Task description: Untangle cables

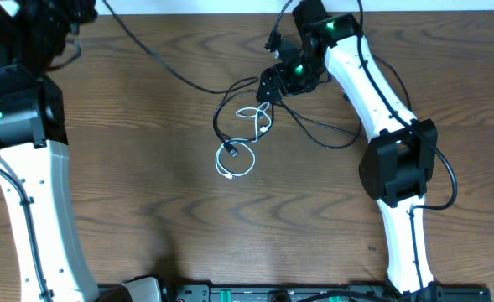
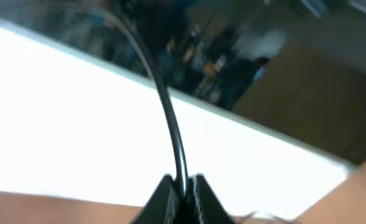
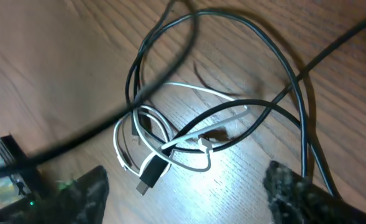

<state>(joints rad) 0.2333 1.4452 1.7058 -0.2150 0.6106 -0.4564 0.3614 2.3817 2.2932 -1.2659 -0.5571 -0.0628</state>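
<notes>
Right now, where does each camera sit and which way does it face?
Overhead: above the brown wooden table, facing down; both white arms show.
Left wrist: faces along the left fingers, shut on the thin black cable.
Right wrist: faces down at the table over the open right fingers.
Shared: overhead and right wrist both see the thin white cable.

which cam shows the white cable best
Right wrist: the white cable shows large mid-frame, its loops crossing the black cable. Overhead shows it small, mid-table. Left wrist shows only black cable in the left tool.
</notes>
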